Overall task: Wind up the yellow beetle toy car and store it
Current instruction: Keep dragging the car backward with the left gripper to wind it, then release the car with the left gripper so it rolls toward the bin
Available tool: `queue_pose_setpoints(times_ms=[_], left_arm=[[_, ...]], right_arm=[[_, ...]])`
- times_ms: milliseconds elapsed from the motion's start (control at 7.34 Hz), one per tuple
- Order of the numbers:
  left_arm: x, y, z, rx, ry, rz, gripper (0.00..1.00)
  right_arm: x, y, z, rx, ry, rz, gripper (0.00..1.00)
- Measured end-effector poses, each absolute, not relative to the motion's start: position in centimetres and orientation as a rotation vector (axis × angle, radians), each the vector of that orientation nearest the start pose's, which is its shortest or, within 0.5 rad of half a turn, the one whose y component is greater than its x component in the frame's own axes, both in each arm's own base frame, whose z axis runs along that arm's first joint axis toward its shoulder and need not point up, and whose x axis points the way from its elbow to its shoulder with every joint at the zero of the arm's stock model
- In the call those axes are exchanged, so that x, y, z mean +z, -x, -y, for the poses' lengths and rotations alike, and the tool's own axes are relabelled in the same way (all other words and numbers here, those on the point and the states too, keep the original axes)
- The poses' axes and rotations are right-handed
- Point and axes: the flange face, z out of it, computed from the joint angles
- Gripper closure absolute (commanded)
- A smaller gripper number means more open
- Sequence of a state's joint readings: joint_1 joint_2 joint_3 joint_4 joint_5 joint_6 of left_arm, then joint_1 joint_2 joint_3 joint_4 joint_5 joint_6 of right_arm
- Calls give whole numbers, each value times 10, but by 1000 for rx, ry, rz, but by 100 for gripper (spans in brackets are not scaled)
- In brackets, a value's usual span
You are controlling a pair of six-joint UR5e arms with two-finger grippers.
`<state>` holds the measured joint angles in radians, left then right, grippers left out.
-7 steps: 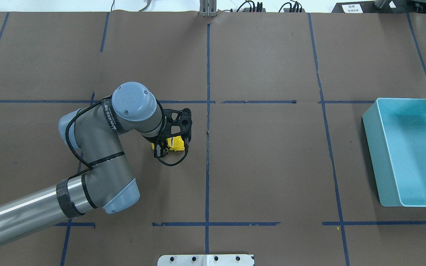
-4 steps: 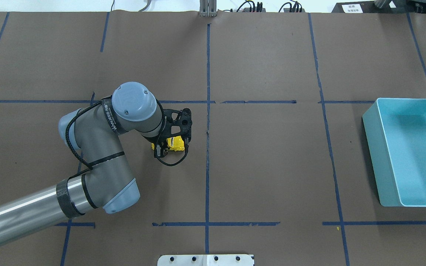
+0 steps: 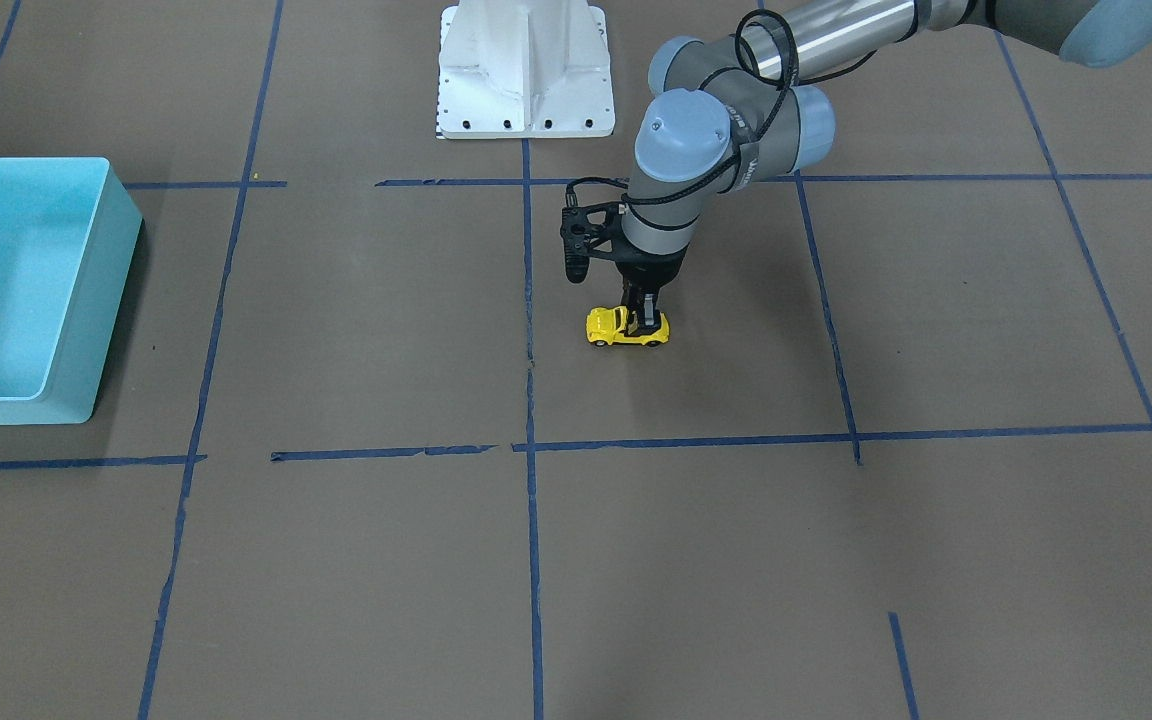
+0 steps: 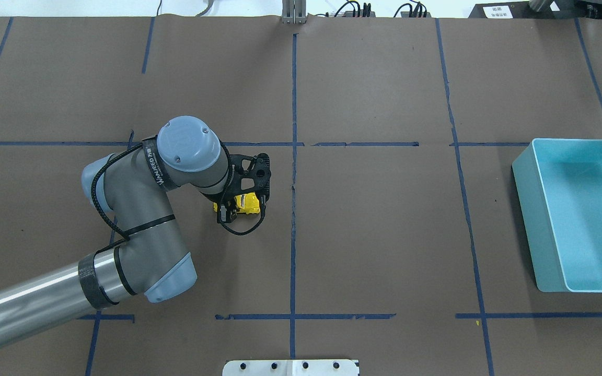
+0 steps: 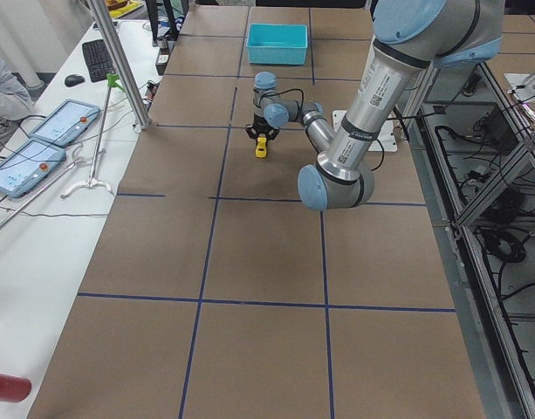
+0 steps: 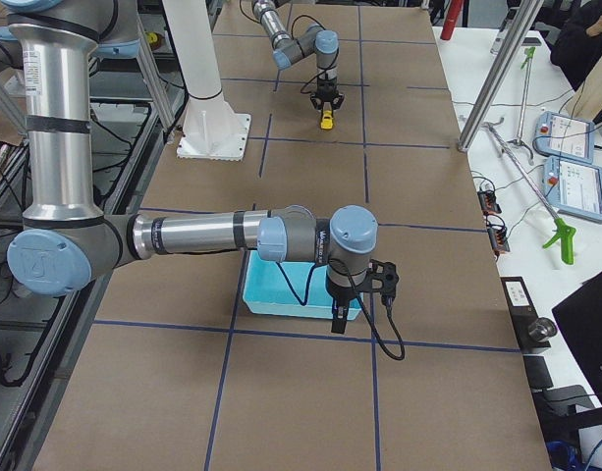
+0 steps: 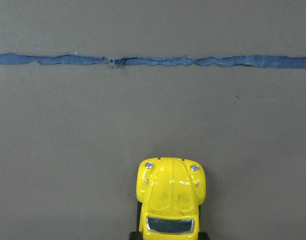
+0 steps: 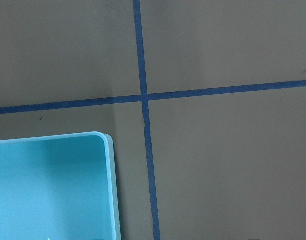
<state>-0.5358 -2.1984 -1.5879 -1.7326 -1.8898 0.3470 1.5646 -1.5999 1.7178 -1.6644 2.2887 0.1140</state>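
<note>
The yellow beetle toy car (image 4: 245, 203) stands on its wheels on the brown table, left of the centre tape line. It also shows in the front view (image 3: 618, 328) and the far side views (image 5: 261, 149) (image 6: 326, 121). My left gripper (image 3: 643, 318) points straight down with its fingers closed across the car's rear half. The left wrist view shows the car's hood and windscreen (image 7: 171, 195), and just the fingertips at the bottom edge. My right gripper (image 6: 335, 324) hangs over the near edge of the blue bin (image 6: 281, 299); it is open.
The light blue bin (image 4: 528, 219) stands empty at the table's right edge, also seen in the front view (image 3: 96, 300) and the right wrist view (image 8: 48, 190). Blue tape lines (image 4: 293, 235) grid the table. The white robot base (image 3: 526, 70) stands at the robot's side.
The left arm has shifted very slightly to the view's left. The gripper and the car stay almost where they were.
</note>
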Motion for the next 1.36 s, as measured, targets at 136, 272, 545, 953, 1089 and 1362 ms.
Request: queue_pose_setpoints(times_ms=[136,272,545,953,1089,1362], left_arm=[[267,-548,444,1419,-713,-606,100],[270,-545,442,1419,-712,-606,100],[277,-539,440,1418,-708,-604,91],[274,-536,436,1461,-738,-595,0],[272,-535,436,1468,-746,-592,0],[271,-534,435,1474,-750,-590,0]], right_arm=[[614,-65,479,94,20,718,0],[614,-65,479,95,20,718,0],[614,-65,479,95,20,718,0],[614,-65,479,95,20,718,0],[614,-65,479,95,20,718,0],[614,-65,479,95,20,718,0]])
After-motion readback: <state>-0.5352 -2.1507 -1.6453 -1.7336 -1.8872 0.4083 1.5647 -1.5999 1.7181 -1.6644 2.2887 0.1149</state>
